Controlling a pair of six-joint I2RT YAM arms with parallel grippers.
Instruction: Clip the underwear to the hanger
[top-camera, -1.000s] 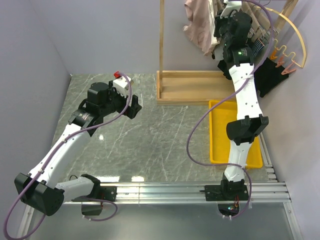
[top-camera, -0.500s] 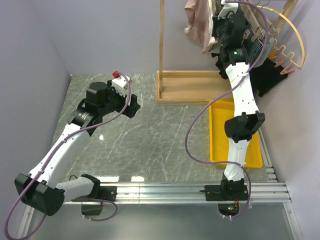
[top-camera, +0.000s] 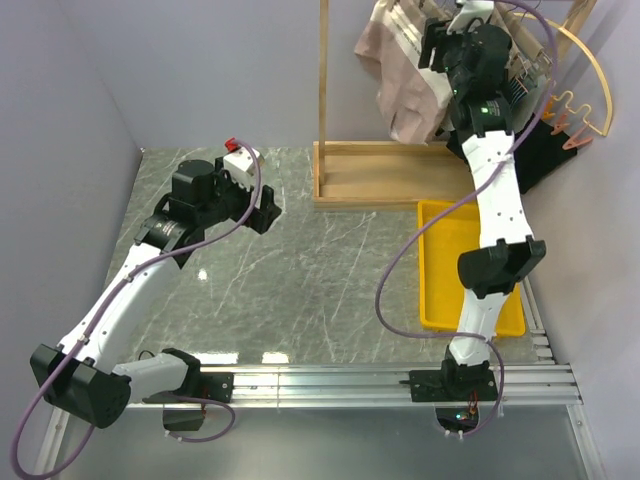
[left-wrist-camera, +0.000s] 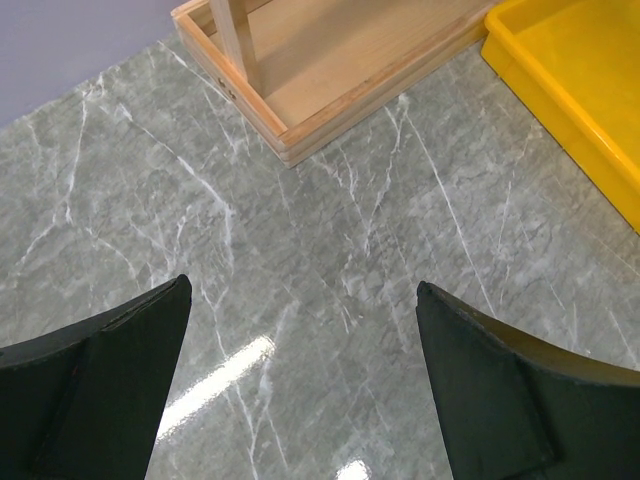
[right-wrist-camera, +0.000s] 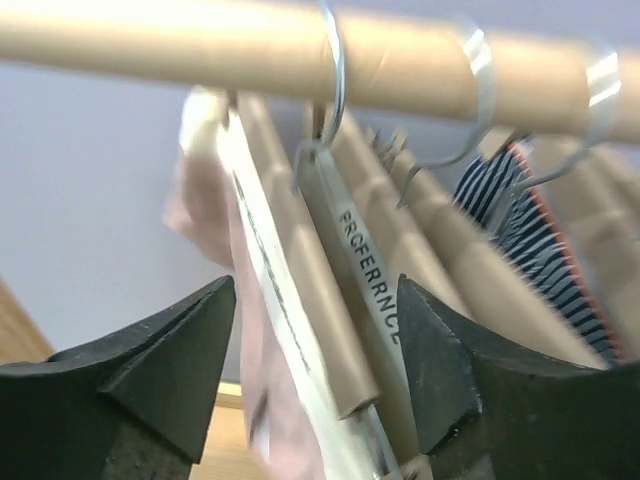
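Note:
The dusty-pink underwear (top-camera: 398, 78) hangs from the rack at the top right, its cream waistband (right-wrist-camera: 262, 290) lying along the light-wood hanger (right-wrist-camera: 318, 300). The hanger's metal hook (right-wrist-camera: 333, 70) is looped over the wooden rod (right-wrist-camera: 180, 45). My right gripper (right-wrist-camera: 316, 285) is open, its fingers on either side of the hanger bar and waistband without touching them. It shows in the top view as my right gripper (top-camera: 440, 45), raised at the rack. The underwear is blurred. My left gripper (left-wrist-camera: 304, 285) is wide open over bare marble, also seen from above as my left gripper (top-camera: 268, 208).
More wooden hangers and a striped garment (right-wrist-camera: 520, 215) hang on the rod to the right. A gold wire arch with pink clips (top-camera: 585, 95) stands at the far right. The rack's wooden base (top-camera: 375, 175) and a yellow tray (top-camera: 450, 270) sit below my right arm.
My right gripper has gone from nearly shut to open. The underwear has spread out and dropped lower to the left. The left arm has barely moved.

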